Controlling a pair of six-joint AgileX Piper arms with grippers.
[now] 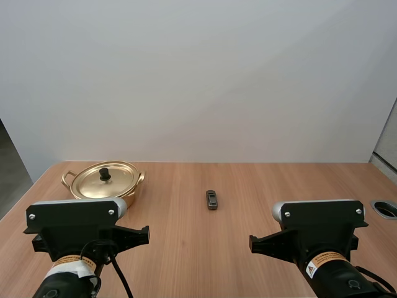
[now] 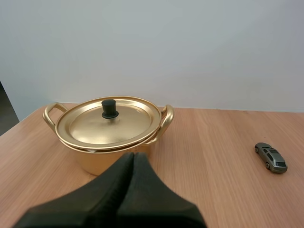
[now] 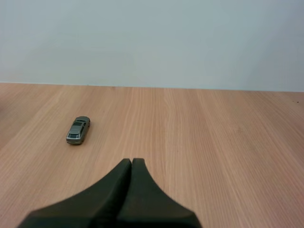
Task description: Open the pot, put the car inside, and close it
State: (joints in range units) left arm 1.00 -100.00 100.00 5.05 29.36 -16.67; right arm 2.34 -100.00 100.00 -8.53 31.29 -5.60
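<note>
Pot [image 1: 103, 182] with lid [image 2: 95, 126] on, at left of tabletop [image 1: 279, 180]; car [image 1: 212, 199] mid-way across, well apart. Left hand [image 2: 134, 155] closed on nothing, just short of pot. Right hand [image 3: 131, 162] closed on nothing, well right of car.

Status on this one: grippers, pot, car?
Left gripper shut, empty, facing the pot. Right gripper shut, empty, facing bare table right of the car. Lid on; car on the table, apart from it. Nothing in the way.

Pretty plain: left gripper [image 2: 134, 155] and right gripper [image 3: 131, 162] matte black, left arm [image 1: 73, 231] and right arm [image 1: 319, 226] chunky black, silver screws, orange bands.
</note>
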